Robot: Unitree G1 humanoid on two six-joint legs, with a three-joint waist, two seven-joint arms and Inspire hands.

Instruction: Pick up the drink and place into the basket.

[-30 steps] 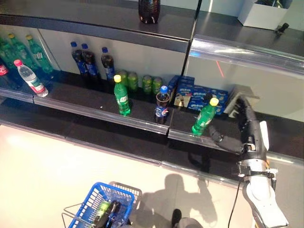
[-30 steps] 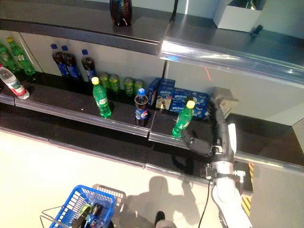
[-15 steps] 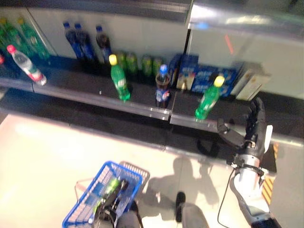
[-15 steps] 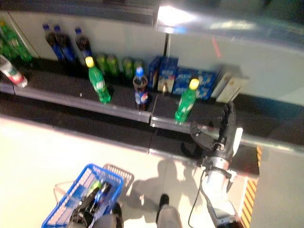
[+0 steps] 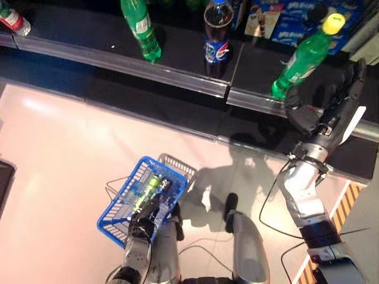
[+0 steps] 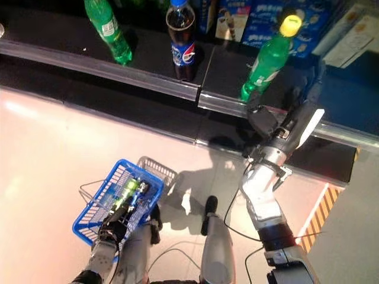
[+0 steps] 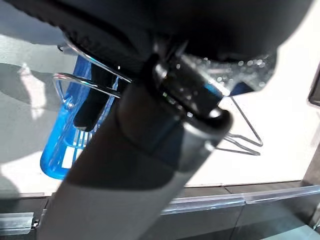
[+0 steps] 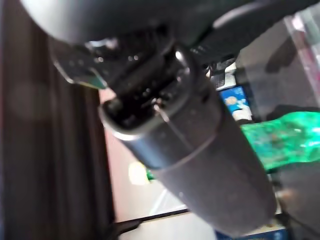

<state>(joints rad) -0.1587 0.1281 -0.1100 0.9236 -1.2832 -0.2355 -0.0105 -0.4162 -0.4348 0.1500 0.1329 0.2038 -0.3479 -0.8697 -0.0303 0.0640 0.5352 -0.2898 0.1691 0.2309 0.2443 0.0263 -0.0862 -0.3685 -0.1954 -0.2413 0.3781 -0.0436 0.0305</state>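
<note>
A green drink bottle with a yellow cap stands at the front edge of the low dark shelf. My right hand is open just to its right, fingers pointing level toward the back of the shelf. Its thumb reaches toward the bottle's base, and I cannot tell whether it touches. The right wrist view shows the green bottle past the hand. My left hand is low by my body, shut on the wire handle of the blue basket. A green bottle and a dark one lie in the basket.
Further left on the shelf stand another green bottle and a cola bottle with a blue cap. Blue boxes sit behind them. Pale floor lies between the shelf and the basket. Yellow-black stripes mark the floor at the right.
The camera has tipped down, so the upper shelves have left the view and the basket shows fully. My right hand stays open beside the green bottle, which still stands on the shelf.
</note>
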